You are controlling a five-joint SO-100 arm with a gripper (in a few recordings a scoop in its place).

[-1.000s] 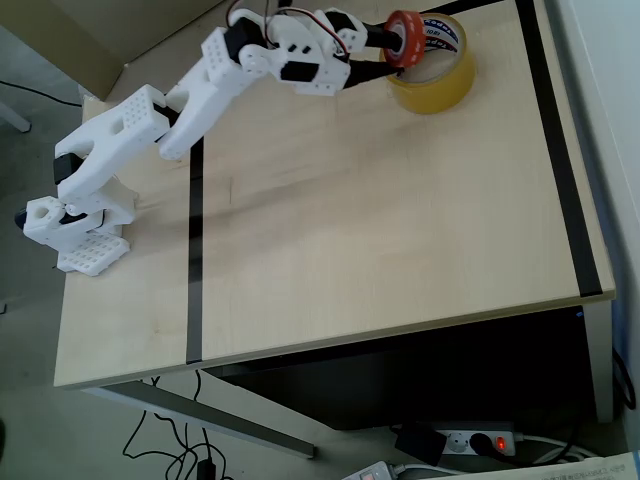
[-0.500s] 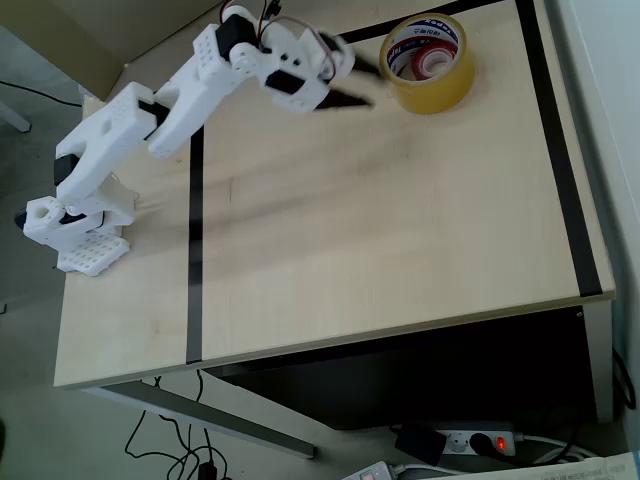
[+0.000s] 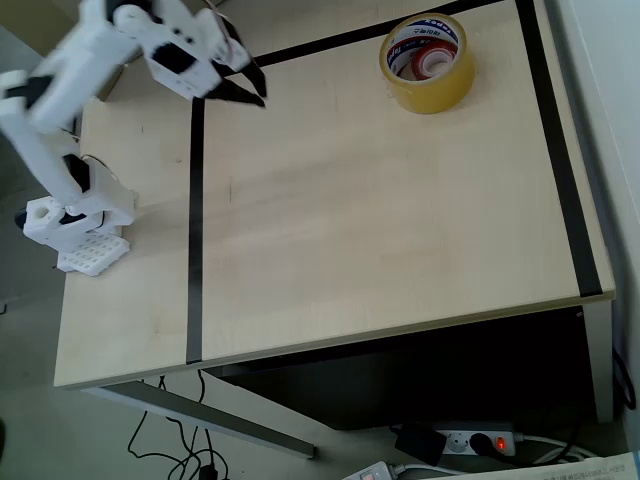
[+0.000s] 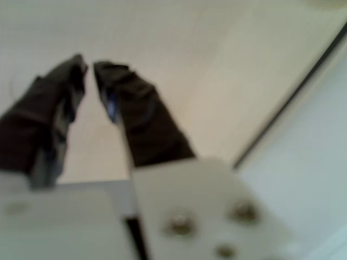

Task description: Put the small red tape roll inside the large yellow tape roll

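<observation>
The large yellow tape roll (image 3: 431, 94) stands on the table near its far right corner in the overhead view. The small red tape roll (image 3: 434, 63) lies inside its white printed core. My gripper (image 3: 259, 97) hangs far to the left of both rolls, over the far left part of the table beside the black tape line. In the wrist view the two dark fingers (image 4: 141, 119) of the gripper (image 4: 90, 63) nearly meet at their tips, with nothing between them, above bare pale wood.
Black tape lines (image 3: 194, 230) mark a rectangle on the wooden table (image 3: 380, 250). The arm's white base (image 3: 75, 225) sits at the left edge. The table's front edge drops to a floor with cables and a power strip (image 3: 470, 440).
A second ago the gripper held the red roll over the yellow roll. It let go, the red roll now lies inside, and the arm has swung back left and away.
</observation>
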